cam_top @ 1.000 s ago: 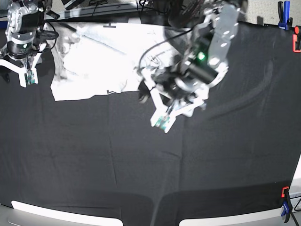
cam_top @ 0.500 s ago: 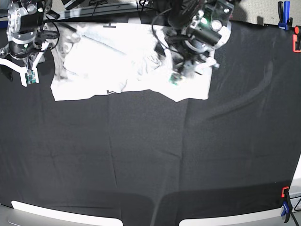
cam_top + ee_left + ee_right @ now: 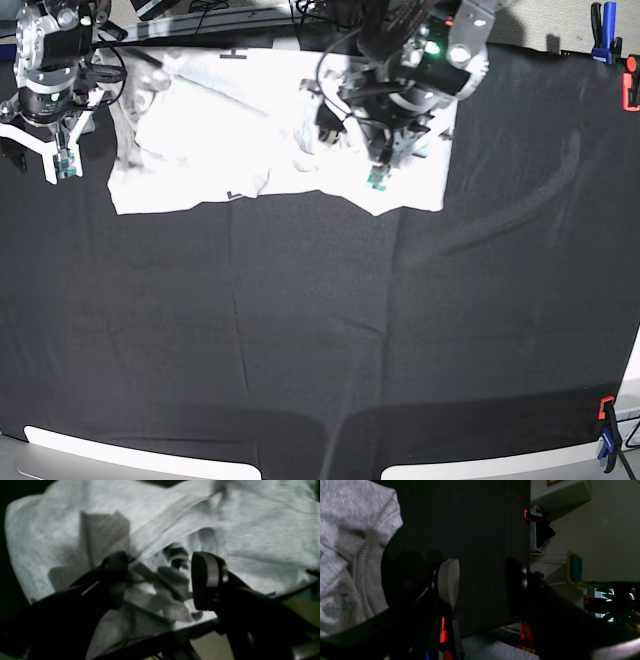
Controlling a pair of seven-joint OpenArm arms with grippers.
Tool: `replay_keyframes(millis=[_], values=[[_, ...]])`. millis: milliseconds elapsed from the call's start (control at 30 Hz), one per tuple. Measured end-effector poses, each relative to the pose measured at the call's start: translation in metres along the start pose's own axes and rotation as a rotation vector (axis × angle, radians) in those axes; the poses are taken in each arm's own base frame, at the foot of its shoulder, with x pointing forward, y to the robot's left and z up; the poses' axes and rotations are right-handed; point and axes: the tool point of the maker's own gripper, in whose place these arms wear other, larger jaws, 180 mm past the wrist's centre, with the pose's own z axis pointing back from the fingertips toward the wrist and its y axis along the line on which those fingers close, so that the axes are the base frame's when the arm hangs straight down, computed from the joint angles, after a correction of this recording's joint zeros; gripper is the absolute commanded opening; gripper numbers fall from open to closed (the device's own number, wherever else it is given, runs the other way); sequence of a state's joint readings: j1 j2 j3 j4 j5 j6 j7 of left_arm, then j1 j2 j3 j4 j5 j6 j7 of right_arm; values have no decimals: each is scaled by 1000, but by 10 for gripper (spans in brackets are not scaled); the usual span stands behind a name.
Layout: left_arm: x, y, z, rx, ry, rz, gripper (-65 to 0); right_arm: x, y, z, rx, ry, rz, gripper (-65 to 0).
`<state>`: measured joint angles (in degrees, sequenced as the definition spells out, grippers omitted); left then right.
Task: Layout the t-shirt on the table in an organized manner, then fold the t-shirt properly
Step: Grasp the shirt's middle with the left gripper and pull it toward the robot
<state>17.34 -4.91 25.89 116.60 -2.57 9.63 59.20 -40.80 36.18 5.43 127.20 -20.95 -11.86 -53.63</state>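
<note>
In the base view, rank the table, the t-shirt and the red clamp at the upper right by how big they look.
Largest to smallest in the base view:
1. the table, which fills most of the frame
2. the t-shirt, spread along the far edge
3. the red clamp, only a small sliver

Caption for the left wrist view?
Open left gripper poised over the crumpled t-shirt.

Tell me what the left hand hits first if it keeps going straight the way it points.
Probably the crumpled white cotton t-shirt: the open left hand aims at its wrinkled folds, though depth is unclear.
</note>
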Motion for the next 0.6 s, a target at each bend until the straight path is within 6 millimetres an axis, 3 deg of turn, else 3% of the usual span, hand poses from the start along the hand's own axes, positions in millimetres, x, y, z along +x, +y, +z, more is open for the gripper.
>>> replay_keyframes(millis=[467, 533, 600], values=[[-13, 53, 1, 274, 71, -100, -278, 0, 0, 0, 0, 0, 1, -357], [-16, 51, 1, 260, 87, -86, -278, 0, 0, 0, 0, 0, 0, -357], [-19, 33, -3, 161, 93, -29, -278, 0, 0, 0, 0, 0, 0, -357]])
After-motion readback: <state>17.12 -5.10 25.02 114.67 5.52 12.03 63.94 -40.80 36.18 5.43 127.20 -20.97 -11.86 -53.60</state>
